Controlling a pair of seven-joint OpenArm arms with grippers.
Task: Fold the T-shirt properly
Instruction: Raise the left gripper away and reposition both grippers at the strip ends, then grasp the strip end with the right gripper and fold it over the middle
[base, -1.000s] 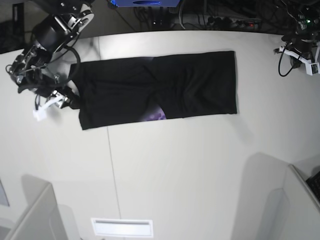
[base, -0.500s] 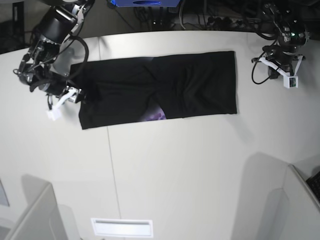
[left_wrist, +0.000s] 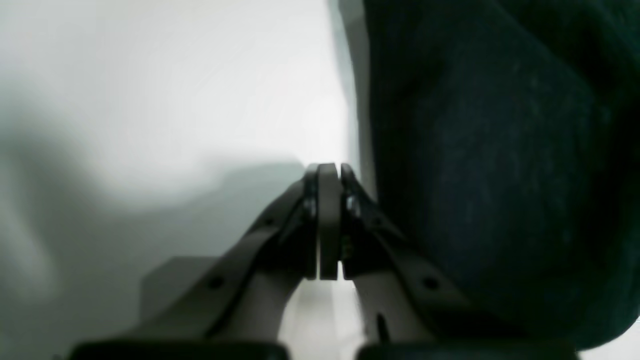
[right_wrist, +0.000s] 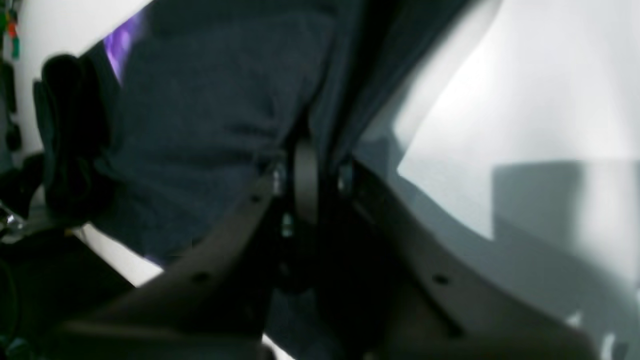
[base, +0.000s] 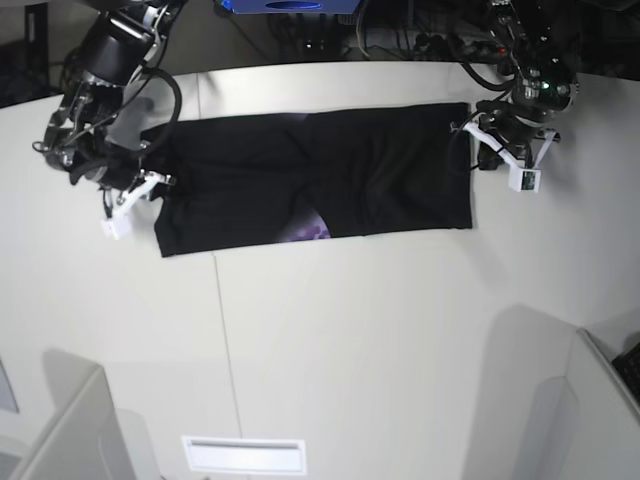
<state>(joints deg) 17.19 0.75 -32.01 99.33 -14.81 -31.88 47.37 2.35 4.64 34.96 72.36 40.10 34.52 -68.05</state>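
Base view, seen from above: a pale bench (base: 330, 340) carries the T-shirt (base: 320, 175), a black cloth already folded into a long strip lying across the far half, with a sliver of purple print (base: 312, 230) peeking out along its near edge.

At the strip's left end sits the robot's right gripper (base: 150, 190). Its wrist camera shows its fingers (right_wrist: 305, 180) drawn nearly together with dark fabric bunched around them; it looks like a pinch on the cloth's edge, though blur keeps me from being sure.

At the strip's right end, the left gripper (base: 478, 150) rests just beside the short edge. Its wrist camera shows its fingers (left_wrist: 327, 220) pressed flat together with nothing between them, over bare bench, the cloth close alongside.

I judge the T-shirt light, soft and limp: it will sag and crease wherever it is unsupported. The end corners look like the best places to take hold, pinching all layers together.
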